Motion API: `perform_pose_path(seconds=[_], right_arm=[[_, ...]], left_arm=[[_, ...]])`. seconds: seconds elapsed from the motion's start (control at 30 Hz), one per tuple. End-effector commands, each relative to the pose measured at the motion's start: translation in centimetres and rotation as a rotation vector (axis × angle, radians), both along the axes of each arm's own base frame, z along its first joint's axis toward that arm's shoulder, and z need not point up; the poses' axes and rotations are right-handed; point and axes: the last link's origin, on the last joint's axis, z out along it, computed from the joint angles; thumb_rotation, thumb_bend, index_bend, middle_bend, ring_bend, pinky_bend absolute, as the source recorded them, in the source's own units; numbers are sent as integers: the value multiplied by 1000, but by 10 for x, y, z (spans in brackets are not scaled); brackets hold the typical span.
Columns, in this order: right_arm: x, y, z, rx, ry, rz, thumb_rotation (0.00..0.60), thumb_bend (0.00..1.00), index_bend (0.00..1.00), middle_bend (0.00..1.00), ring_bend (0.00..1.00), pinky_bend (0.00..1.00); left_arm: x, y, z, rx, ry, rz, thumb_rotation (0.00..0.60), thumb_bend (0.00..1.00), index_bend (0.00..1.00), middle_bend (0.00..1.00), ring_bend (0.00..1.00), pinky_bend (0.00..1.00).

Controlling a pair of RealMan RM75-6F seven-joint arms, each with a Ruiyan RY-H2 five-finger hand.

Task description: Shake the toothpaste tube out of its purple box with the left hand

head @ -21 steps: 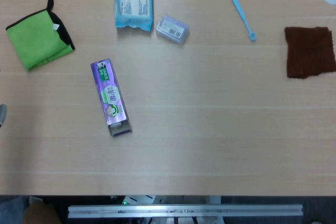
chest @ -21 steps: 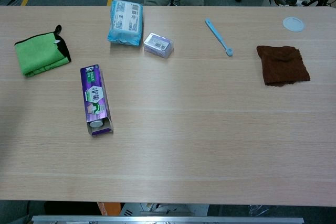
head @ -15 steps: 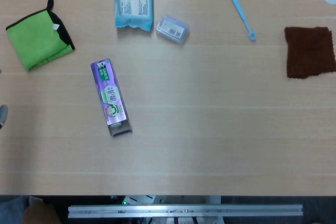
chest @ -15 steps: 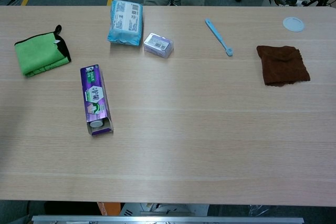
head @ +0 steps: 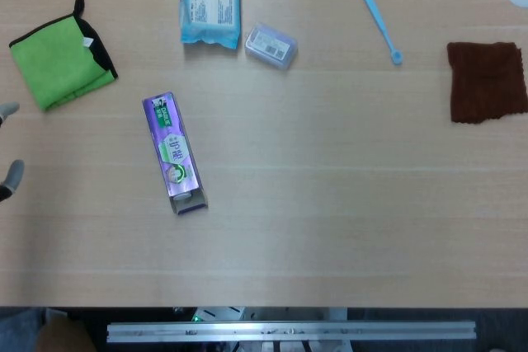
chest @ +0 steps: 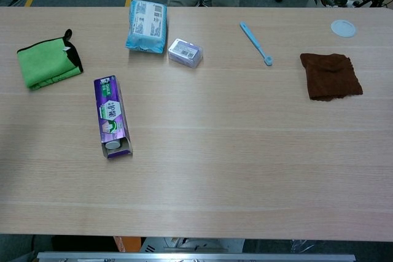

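Purple cardboard toothpaste box (head: 174, 154) lies flat on the pale wooden table (head: 330, 204), its open end toward the near edge, with the white cap of the toothpaste tube (chest: 112, 145) showing inside in the chest view. Only two grey fingertips (head: 11, 176) of the left hand (head: 7, 146) show at the head view's left border, apart from each other, touching nothing, well apart from the box. Whether the whole hand is spread or curled cannot be told. A folded green cloth (head: 58, 61) lies beyond them.

My table (chest: 245, 170), pale wood, carries: purple box (chest: 112, 116), green cloth (chest: 46, 62), blue packet (chest: 147, 26), small clear case (chest: 185, 53), small blue spoon (chest: 256, 43), brown cloth (chest: 330, 75), white lid (chest: 343, 27).
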Motion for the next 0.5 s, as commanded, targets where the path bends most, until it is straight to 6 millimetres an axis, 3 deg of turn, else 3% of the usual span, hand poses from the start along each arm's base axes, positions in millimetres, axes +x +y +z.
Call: perform_pose_path(seconds=[0.03,0.5], right_arm=[[2,-3,1,7,2,10,600,258,380,439,429,428],[17,-16,2,32,3,71,600,258,380,439,429,428]], left_arm=[[5,8,-2,-76,22,-59,600,309,210,285,224,282],[32,50,-40,-412,183,-304,600,309,135,201,191,232]])
